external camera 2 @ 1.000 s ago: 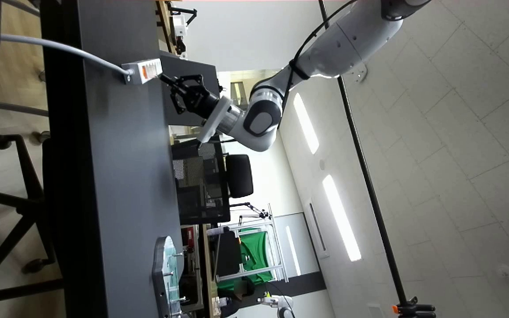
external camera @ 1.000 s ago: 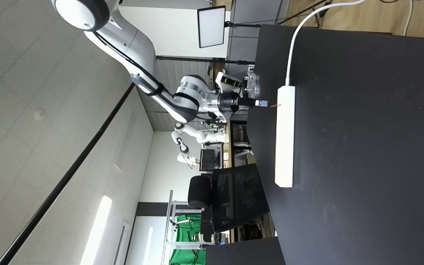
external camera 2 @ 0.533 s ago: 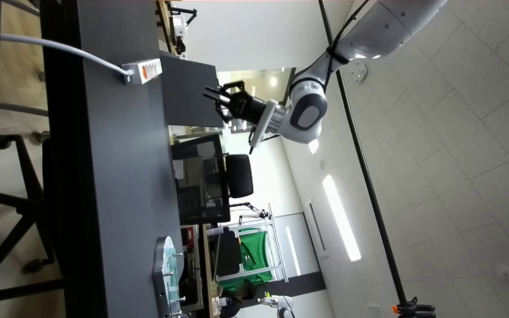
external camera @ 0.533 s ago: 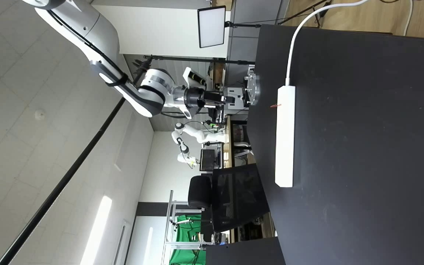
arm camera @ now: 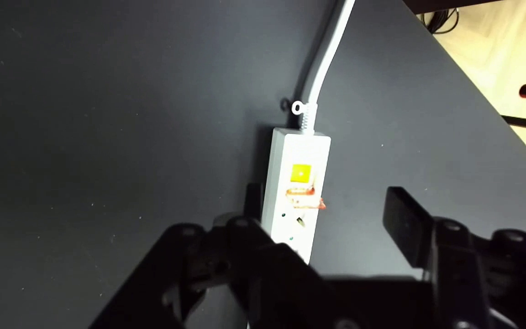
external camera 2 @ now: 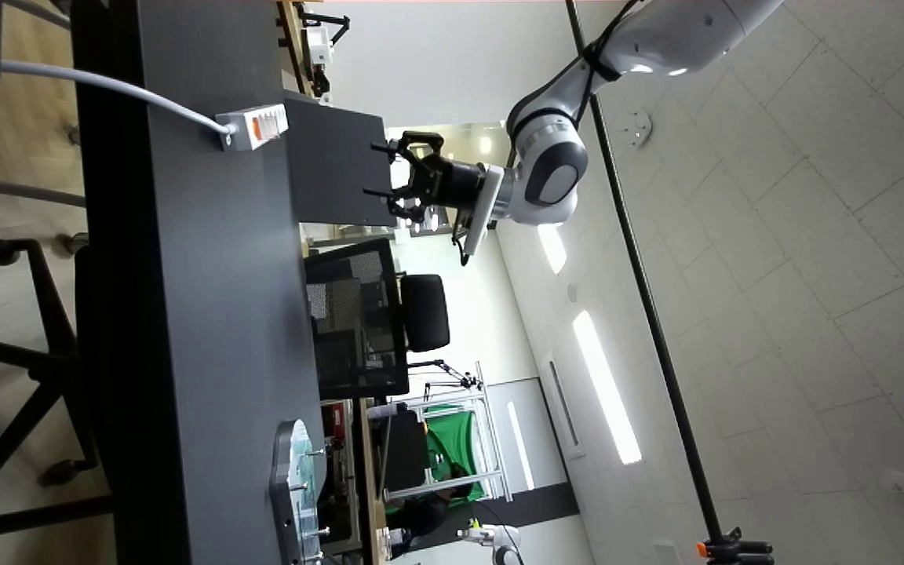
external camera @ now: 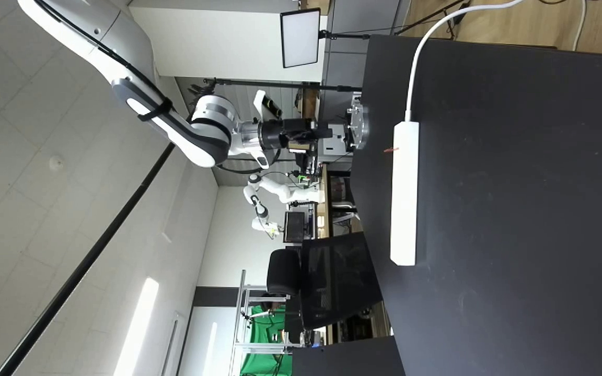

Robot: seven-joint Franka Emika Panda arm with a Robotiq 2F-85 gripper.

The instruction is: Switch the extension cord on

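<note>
The extension cord [external camera: 404, 198] is a long white bar lying on the black table, its white cable [arm camera: 329, 55] leaving one end. Seen from the wrist, its top carries a bright yellow square [arm camera: 300, 173] near the cable end, then an orange-red part [arm camera: 300, 192] with a piece sticking out past the side edge, then socket holes. My gripper [external camera 2: 373, 170] hangs well above the table, apart from the cord. Its jaws stand wide with nothing between them. From the wrist, one finger [arm camera: 254, 201] and the gripper's body cover the cord's far end.
A round clear plate with metal posts [external camera 2: 303, 490] stands on the black table [external camera: 515, 209]. Beyond the table's edge are a black mesh chair [external camera: 340, 277] and a light panel [external camera: 301, 39] on a stand. The cord's cable runs over the table edge.
My gripper was shut with its tips by the orange-red part a second ago. It has risen away from the cord and its fingers have spread. The cord lies where it was.
</note>
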